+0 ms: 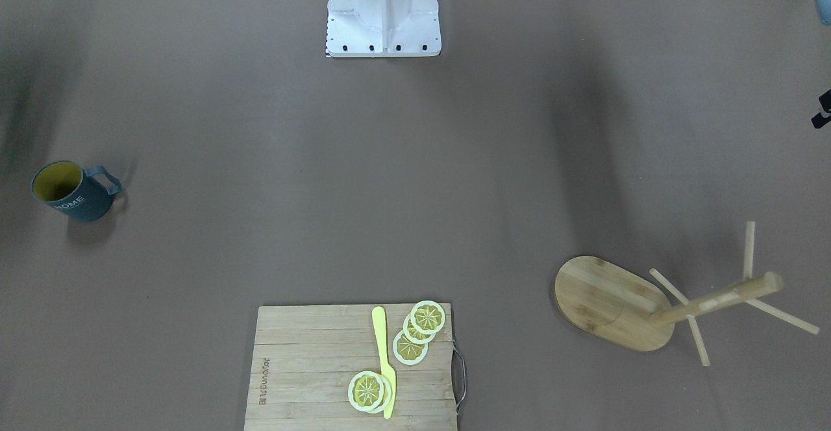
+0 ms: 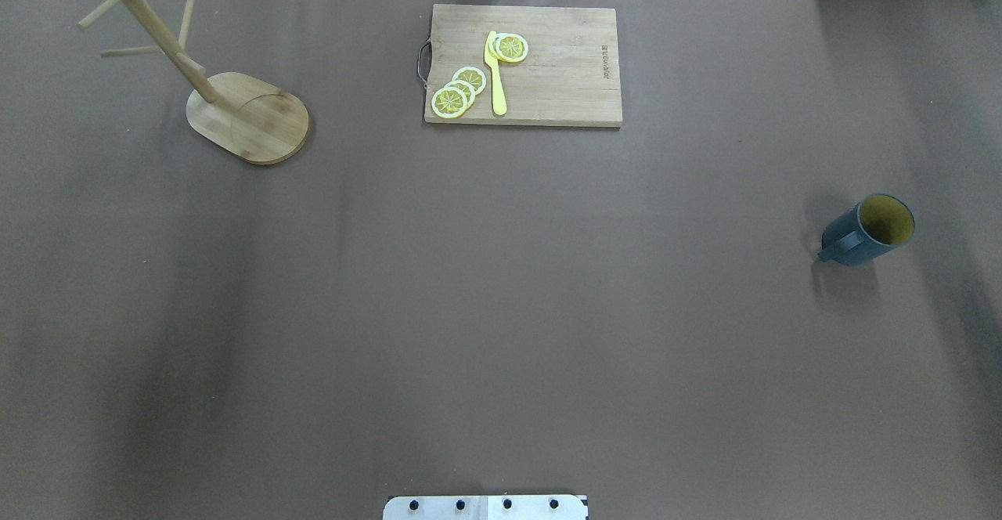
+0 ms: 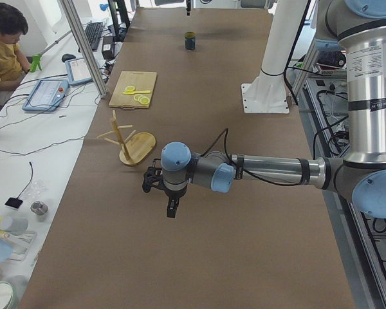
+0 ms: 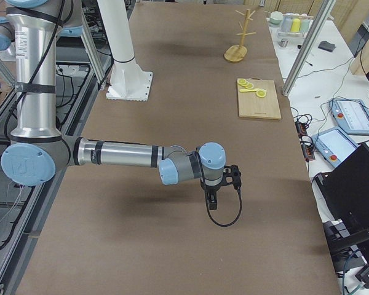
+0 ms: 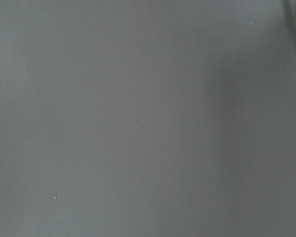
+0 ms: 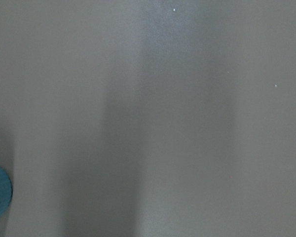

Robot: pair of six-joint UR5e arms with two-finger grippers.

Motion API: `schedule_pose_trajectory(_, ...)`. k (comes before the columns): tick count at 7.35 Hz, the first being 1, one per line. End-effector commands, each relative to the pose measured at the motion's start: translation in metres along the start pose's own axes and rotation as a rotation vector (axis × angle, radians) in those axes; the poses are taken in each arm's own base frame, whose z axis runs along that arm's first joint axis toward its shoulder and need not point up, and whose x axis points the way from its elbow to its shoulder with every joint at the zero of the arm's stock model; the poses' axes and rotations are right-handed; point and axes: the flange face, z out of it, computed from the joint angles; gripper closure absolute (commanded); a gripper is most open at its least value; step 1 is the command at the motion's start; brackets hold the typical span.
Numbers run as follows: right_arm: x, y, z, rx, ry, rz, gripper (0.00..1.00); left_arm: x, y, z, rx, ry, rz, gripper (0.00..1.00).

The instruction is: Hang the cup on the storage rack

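The cup, a dark slate-blue mug with a yellow inside, stands upright on the table's right side, handle toward the middle. It also shows in the front view and far off in the left view. The storage rack, a bamboo mug tree on an oval base, stands at the far left, also in the front view. My left gripper hangs above bare table, nearer than the rack. My right gripper hangs over the table's right end. I cannot tell whether either gripper is open or shut.
A slatted cutting board with lemon slices and a yellow knife lies at the far middle. The robot's white base stands at the near edge. Both wrist views show brown table cover, the right one also a blue round object at its left edge.
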Motion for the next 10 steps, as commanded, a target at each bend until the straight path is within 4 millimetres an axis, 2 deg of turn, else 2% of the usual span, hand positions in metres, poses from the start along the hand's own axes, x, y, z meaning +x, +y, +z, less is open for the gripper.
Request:
schedule_pose_trajectory(1, -0.009, -0.004, -0.008, 0.016, -0.009, -0.018, 0.00, 0.007, -0.007, -0.004, 0.012, 0.014, 0.016, 0.02)
schedule_pose_trajectory(3, -0.010, -0.005, -0.008, 0.016, -0.017, -0.016, 0.00, 0.021, -0.012, -0.007, 0.012, 0.055, 0.034, 0.02)
schedule_pose_trajectory(4, -0.020, -0.011, -0.016, 0.029, -0.037, -0.023, 0.00, 0.026, -0.025, -0.001, 0.001, 0.055, 0.044, 0.02)
schedule_pose_trajectory(5, -0.024, -0.018, -0.016, 0.026, -0.063, -0.022, 0.00, 0.020, -0.027, 0.014, -0.024, 0.062, 0.037, 0.02)
schedule_pose_trajectory(7, -0.023, -0.018, -0.013, 0.018, -0.085, -0.013, 0.00, 0.020, -0.028, 0.014, -0.023, 0.053, 0.037, 0.02)
schedule_pose_trajectory(8, -0.030, -0.019, -0.016, 0.017, -0.121, -0.021, 0.00, 0.023, -0.028, 0.011, -0.016, 0.061, 0.041, 0.02)
schedule_pose_trajectory(9, -0.042, -0.020, -0.019, 0.010, -0.179, -0.024, 0.00, 0.020, -0.028, 0.013, -0.019, 0.053, 0.039, 0.02)
schedule_pose_trajectory(10, -0.075, -0.038, -0.010, -0.011, -0.191, -0.006, 0.00, 0.018, -0.027, 0.015, -0.022, 0.050, 0.038, 0.02)
